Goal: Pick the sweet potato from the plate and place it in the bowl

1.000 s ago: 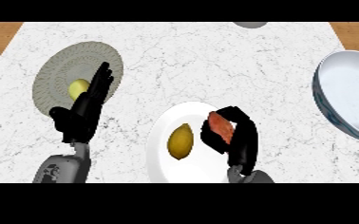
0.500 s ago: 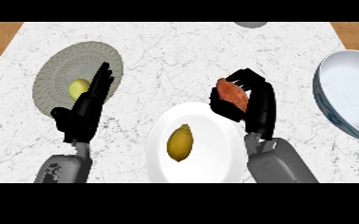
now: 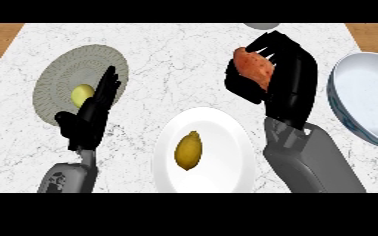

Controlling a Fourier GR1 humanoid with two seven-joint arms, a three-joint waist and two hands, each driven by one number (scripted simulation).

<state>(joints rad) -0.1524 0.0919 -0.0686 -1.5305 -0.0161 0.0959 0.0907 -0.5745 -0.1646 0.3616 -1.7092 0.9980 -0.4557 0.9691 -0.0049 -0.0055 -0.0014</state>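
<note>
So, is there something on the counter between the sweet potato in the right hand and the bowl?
Nothing visible. The right hand holds the sweet potato above bare counter, left of the bowl.

bright even light, soft faint shadows on counter (image 3: 184, 55), no glare, no blur.

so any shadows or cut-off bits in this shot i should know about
Head view: lighting is flat and even, with no glare on the white plate. The bowl is cropped by the right edge. The right hand covers part of the sweet potato. The left hand overlaps the grey plate.
</note>
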